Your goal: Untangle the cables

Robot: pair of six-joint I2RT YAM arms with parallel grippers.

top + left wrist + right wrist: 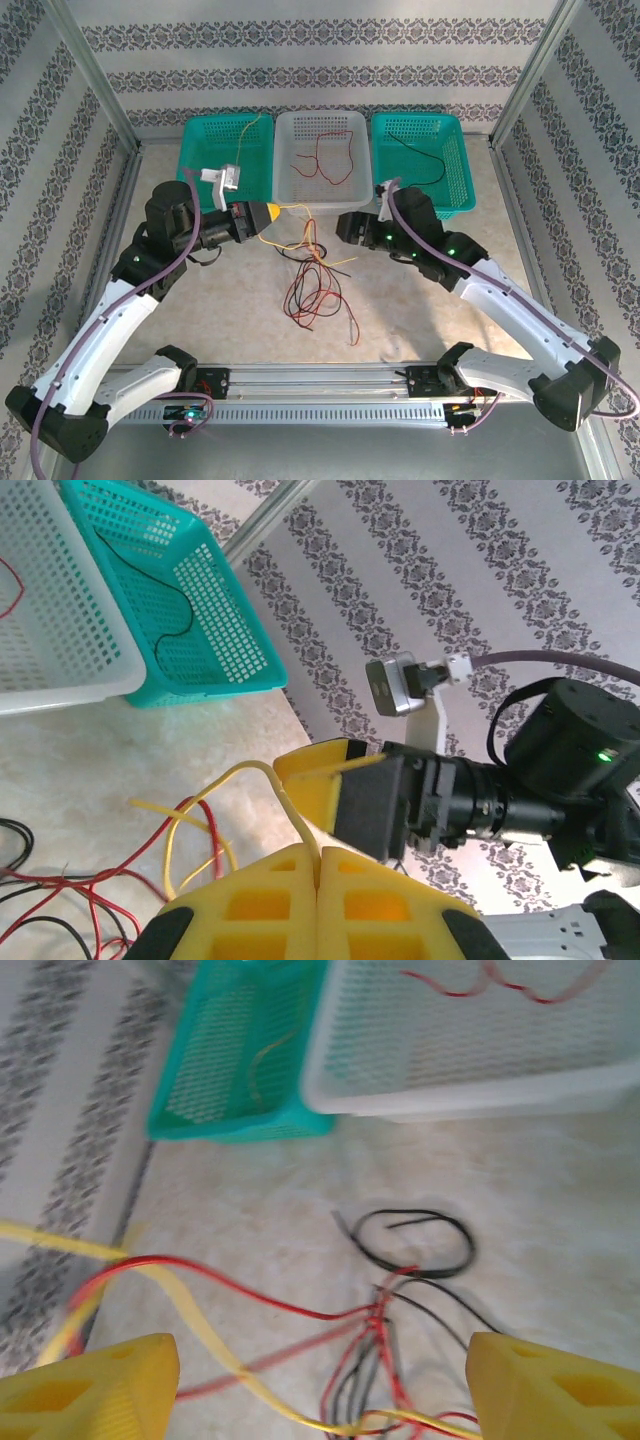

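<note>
One strand at a time looks like the sensible unit. The cables read as hair-thin, limp and close to weightless, with smooth insulation likely to slip through a loose pinch. They should bend freely and drag neighbours along where they cross, so a firm hold near a free end, clear of the knot, seems best, followed by a slow pull.

Left gripper (pixel 320 855): fingers pressed flat together, clamped on the yellow cable (pixel 240 770). The cable rises from the seam between the pads, arches over and drops toward the table (pixel 420 310).

Right gripper (pixel 320 1375): fingers spread wide, nothing between them gripped. The yellow cable runs across the gap below it. Contact with either pad cannot be told. From above, the two grippers face each other, near together, just in front of the white basket (pixel 285 190).

Tangle (pixel 312 290): red and black strands crossing with the yellow one, lying on the table between the arms. A black loop (pixel 415 1245) sits at its far edge, toward the baskets.

Beyond, three baskets stand in a row at the far edge:
- Left teal basket (pixel 200 135): holds a yellow strand.
- White basket: holds red strands.
- Right teal basket (pixel 455 170): holds a black strand.

Judgement: sorting is partly done, and the knot on the table remains.
</note>
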